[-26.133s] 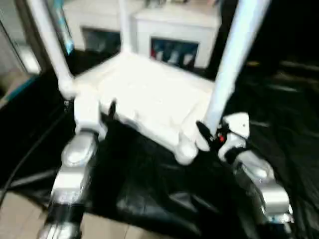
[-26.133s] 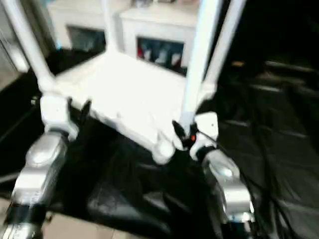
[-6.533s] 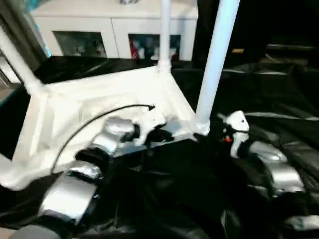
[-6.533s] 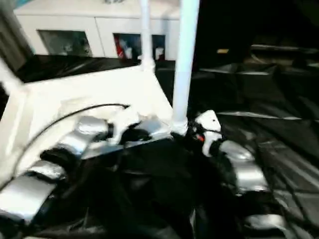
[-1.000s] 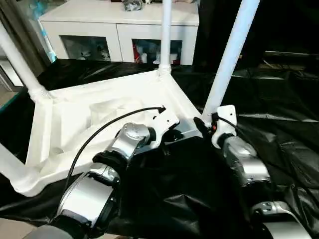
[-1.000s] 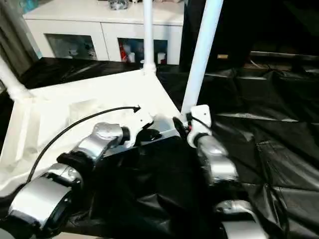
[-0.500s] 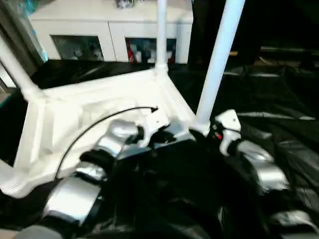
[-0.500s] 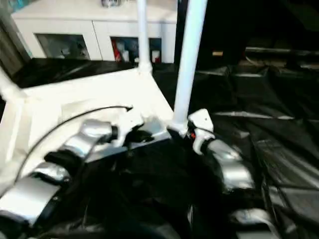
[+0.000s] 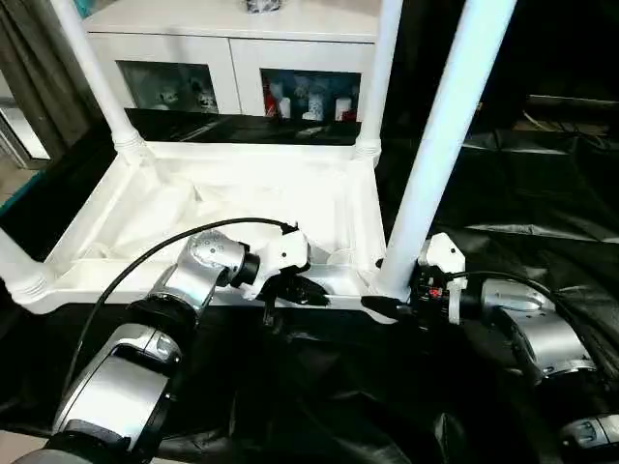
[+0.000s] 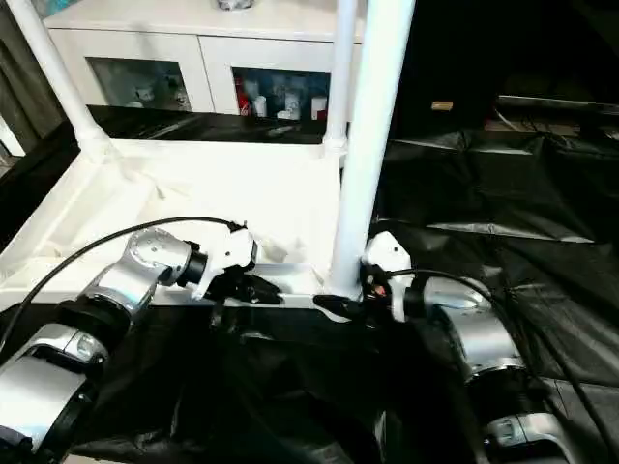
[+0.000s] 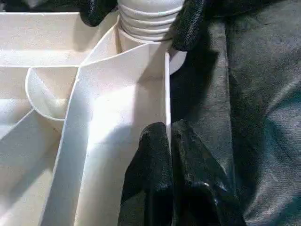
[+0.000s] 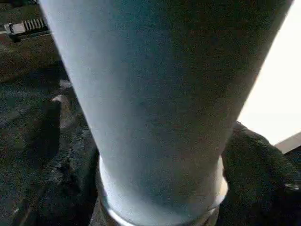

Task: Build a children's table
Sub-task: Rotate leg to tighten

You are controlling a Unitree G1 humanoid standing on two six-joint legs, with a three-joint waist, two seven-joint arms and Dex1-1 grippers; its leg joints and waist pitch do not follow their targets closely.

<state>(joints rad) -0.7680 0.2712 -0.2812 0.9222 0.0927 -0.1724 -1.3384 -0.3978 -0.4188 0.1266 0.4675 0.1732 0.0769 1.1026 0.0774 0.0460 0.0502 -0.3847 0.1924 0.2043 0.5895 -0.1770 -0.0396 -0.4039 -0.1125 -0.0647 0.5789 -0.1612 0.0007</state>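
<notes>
The white children's table (image 9: 222,208) lies upside down on a black sheet, with its legs pointing up. My left gripper (image 9: 298,290) is shut on the thin near rim of the table top (image 11: 165,84), close to the near right corner. My right gripper (image 9: 385,304) sits at the foot of the near right leg (image 9: 440,145), one black finger (image 11: 188,23) on each side of its ribbed collar (image 11: 150,19), pressed against it. Two more legs (image 9: 97,77) (image 9: 382,77) rise from the far corners, and another (image 9: 14,271) stands at the near left corner.
A white cabinet with glass doors (image 9: 242,48) stands right behind the table. Crumpled black sheeting (image 9: 542,203) covers the floor to the right and in front. A black cable (image 9: 126,280) loops from my left forearm over the table's rim.
The table has turned, so it now looks squarer to me. My left gripper has kept its hold on the rim. My right gripper has stayed at the near right leg's foot.
</notes>
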